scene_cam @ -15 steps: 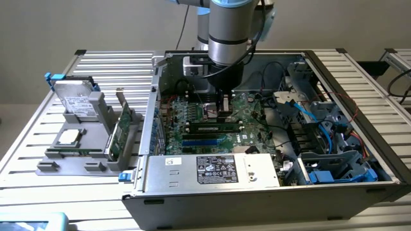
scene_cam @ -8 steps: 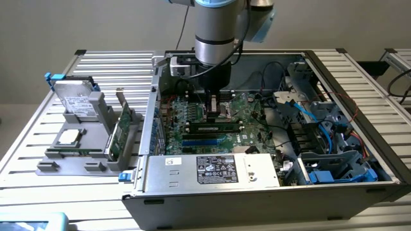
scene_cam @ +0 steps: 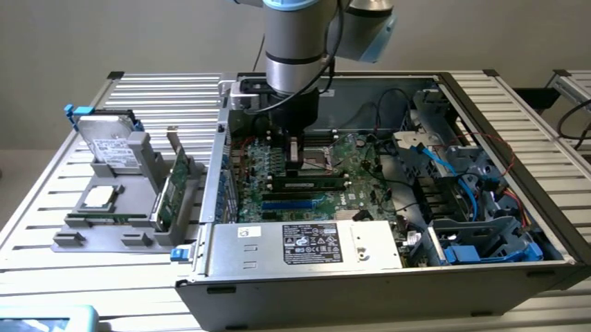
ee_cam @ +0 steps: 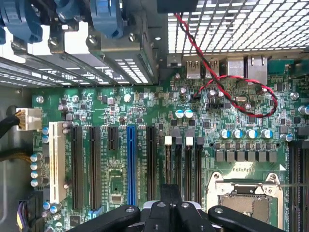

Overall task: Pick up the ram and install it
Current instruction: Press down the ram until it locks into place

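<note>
We record one robot arm reaching down into an open computer case (scene_cam: 480, 111) that lies on a slatted metal table (scene_cam: 138, 277). The gripper (scene_cam: 293, 153) hangs low over the green motherboard (scene_cam: 360, 155), just above the processor socket (scene_cam: 319, 155); in the wrist view its black fingers (ee_cam: 170, 200) are drawn fully together, and we see nothing clamped between them. We list the ram (scene_cam: 311, 184) as a long dark stick lying across the board, seated in the memory slots just in front of the gripper and apart from it; whether it is fully pressed home we cannot tell. Beside it, nearer the power supply (scene_cam: 305, 245), runs a blue slot (scene_cam: 291, 204). In the wrist view we note a row of black expansion slots (ee_cam: 84, 166), one blue slot (ee_cam: 131, 164), one white slot (ee_cam: 57, 162), and a red-and-black twisted wire (ee_cam: 227, 79) looping over the board. Outside the case, on the exterior view's left, stands a grey holder (scene_cam: 111, 221) carrying a hard drive (scene_cam: 106, 145) upright, a green expansion card (scene_cam: 176, 183) on edge, and a square chip (scene_cam: 99, 197) lying flat.
</note>
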